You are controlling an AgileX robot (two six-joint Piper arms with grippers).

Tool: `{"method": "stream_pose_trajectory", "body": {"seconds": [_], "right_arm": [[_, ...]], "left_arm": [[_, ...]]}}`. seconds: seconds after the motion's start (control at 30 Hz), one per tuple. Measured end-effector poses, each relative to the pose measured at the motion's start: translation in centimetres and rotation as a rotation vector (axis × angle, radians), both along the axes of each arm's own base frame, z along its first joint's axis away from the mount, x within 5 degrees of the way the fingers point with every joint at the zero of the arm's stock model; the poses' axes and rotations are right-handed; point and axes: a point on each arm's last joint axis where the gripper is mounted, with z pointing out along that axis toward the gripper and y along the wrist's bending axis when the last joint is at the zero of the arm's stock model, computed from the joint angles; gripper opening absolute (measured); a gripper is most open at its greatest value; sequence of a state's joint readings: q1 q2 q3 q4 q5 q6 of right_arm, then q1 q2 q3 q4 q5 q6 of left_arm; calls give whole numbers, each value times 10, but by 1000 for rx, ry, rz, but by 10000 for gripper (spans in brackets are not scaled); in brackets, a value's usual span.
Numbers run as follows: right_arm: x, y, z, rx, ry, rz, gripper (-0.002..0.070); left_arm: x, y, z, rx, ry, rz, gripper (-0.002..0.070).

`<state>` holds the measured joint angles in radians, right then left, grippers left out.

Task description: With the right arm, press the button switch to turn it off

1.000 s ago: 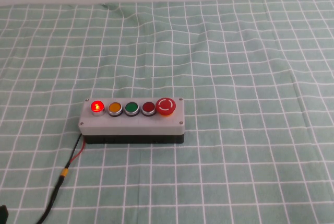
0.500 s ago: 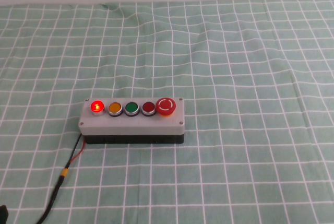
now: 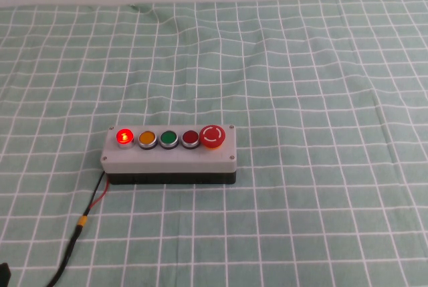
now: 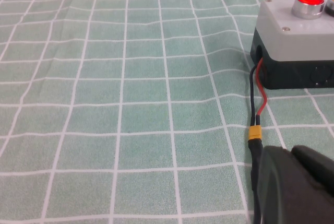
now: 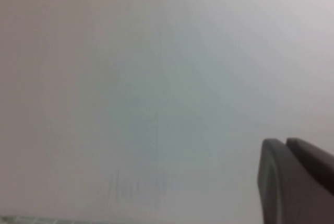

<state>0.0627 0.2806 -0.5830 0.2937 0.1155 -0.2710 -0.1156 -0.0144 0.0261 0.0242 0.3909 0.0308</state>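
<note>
Button box [image 3: 169, 155] sat left of centre on the green checked cloth [image 3: 301, 86], its leftmost red lamp button [image 3: 124, 137] lit beside amber [image 3: 147, 138], green [image 3: 168, 138], dark red [image 3: 190, 138] and the big mushroom stop [image 3: 212, 136], with a red and black lead [image 4: 257, 101] trailing from its left end. Left gripper [image 4: 300, 182] hung low near that lead and right gripper [image 5: 297, 177] faced a blank wall, well clear of the box; each showed only dark finger edges seemingly pressed together, but I could not tell their state for sure. Pressing well, I'd judge, meant the right arm coming straight down on the chosen button with closed fingertips, so neighbours stayed untouched and the box did not slide.
</note>
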Motion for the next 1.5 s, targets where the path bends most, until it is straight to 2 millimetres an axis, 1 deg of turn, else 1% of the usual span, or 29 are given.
{"method": "stream_pose_trajectory", "body": {"seconds": [0.13,0.3,0.43,0.53,0.6,0.77,0.87,0.97,1.07,1.27,1.33,1.43,1.5], "right_arm": [[19,-1,2,17,12,-16,-16],[36,-1,0,139,49,3,-16],[51,0,-5,137,114,2,-16],[67,3,-8,84,193,3,-16],[77,5,-6,13,258,8,-16],[98,15,9,-184,310,50,-16],[112,28,19,-237,311,112,-16],[127,47,28,-261,309,202,-16],[143,77,30,-285,329,321,-16],[176,158,23,-362,382,552,-16],[189,185,19,-386,404,601,-16],[208,220,12,-397,448,659,-16],[220,243,5,-391,496,701,-16]], "left_arm": [[0,0,0,0,0,0,-3],[0,0,0,0,0,0,-3],[0,0,0,0,0,0,-3],[0,0,0,0,0,0,-3],[0,0,0,0,0,0,-3],[0,0,0,0,0,0,-3],[0,0,0,0,0,0,-3],[0,0,0,0,0,0,-3],[0,0,0,0,0,0,-3],[0,0,0,0,0,0,-3],[0,0,0,0,0,0,-3],[0,0,0,0,0,0,-3],[0,0,0,0,0,0,-3]]}}
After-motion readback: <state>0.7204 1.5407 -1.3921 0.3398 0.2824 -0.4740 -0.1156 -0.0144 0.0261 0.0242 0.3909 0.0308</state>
